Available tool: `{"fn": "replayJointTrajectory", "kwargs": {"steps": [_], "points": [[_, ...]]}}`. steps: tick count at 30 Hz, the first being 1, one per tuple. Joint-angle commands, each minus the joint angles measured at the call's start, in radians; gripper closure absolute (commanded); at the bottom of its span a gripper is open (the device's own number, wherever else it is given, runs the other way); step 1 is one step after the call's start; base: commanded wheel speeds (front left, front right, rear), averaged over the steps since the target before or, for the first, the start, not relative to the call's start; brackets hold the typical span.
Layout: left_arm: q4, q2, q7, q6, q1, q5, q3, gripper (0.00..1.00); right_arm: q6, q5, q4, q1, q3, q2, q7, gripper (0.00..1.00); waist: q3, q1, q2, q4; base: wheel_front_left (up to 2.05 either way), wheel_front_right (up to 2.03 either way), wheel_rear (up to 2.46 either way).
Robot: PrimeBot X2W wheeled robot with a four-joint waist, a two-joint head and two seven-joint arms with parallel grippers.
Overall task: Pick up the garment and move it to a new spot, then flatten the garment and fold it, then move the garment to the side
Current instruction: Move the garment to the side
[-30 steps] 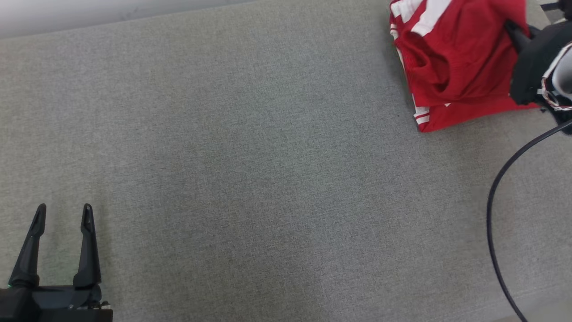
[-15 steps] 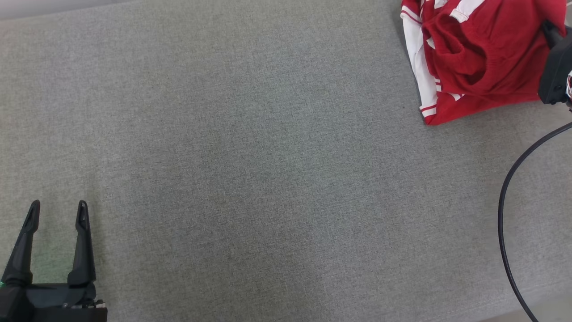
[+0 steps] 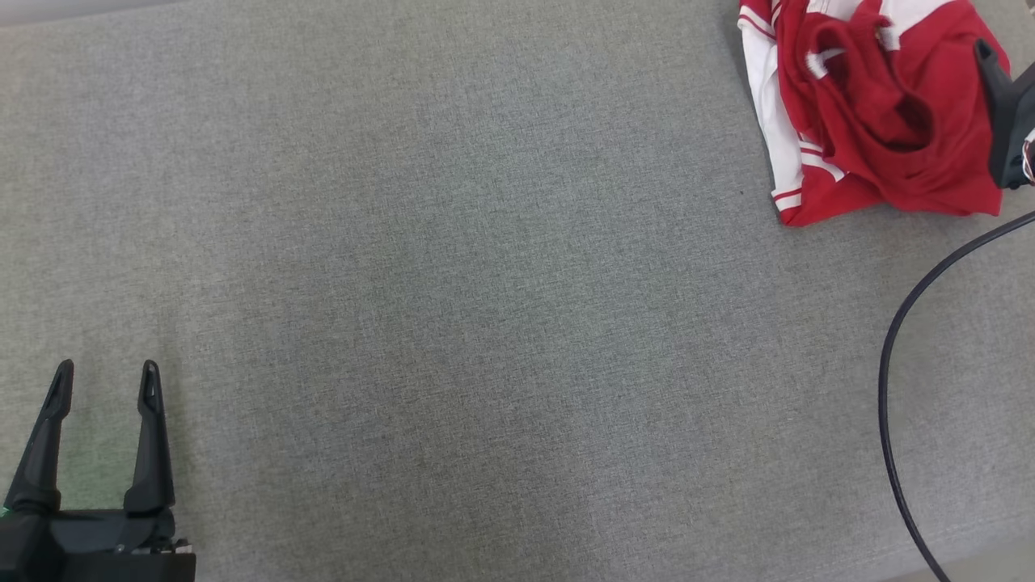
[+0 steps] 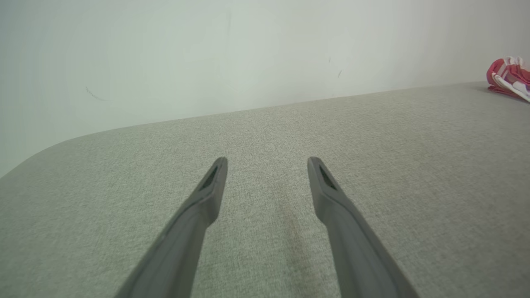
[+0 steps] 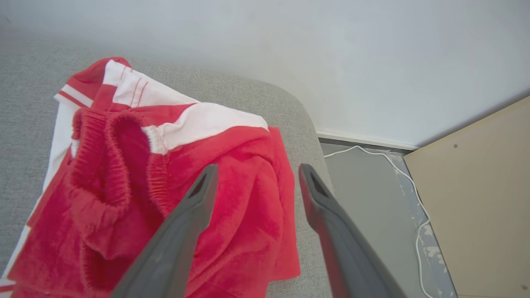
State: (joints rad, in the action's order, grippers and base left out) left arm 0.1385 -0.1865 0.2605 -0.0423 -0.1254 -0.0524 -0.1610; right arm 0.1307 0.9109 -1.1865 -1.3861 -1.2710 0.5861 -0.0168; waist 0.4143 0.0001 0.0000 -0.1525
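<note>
The garment, red shorts with white side stripes and a gathered waistband, lies bunched at the far right corner of the grey padded table. One dark finger of my right gripper stands at the garment's right edge. In the right wrist view the right gripper is open just above the garment, with no cloth between its fingers. My left gripper hovers open and empty at the near left, far from the garment. The left gripper points across bare table.
A black cable curves over the table's right side. Past the rounded table corner lie a grey floor, a white cord and a pale wooden panel. A white wall runs behind the table.
My right gripper has opened and released the garment, which has slumped into a looser heap with its waistband showing. The head view shifted slightly. The left gripper has stayed still.
</note>
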Motion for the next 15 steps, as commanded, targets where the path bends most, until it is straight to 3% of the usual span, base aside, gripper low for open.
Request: {"fn": "replayJointTrajectory", "kwargs": {"steps": [1,15], "points": [[-0.005,-0.004,0.004,0.004,-0.007,-0.003,-0.001,0.0,0.0,-0.022,-0.011,-0.019,-0.004,-0.007,-0.016,0.0,-0.005,-0.0001,0.0,0.002,0.0,0.0,0.0],[-0.034,0.033,0.004,0.015,0.017,-0.016,0.007,0.0,0.0,0.06,0.029,0.035,0.082,-0.082,-0.209,0.0,-0.105,-0.0001,0.0,0.031,0.0,0.0,0.0]]}}
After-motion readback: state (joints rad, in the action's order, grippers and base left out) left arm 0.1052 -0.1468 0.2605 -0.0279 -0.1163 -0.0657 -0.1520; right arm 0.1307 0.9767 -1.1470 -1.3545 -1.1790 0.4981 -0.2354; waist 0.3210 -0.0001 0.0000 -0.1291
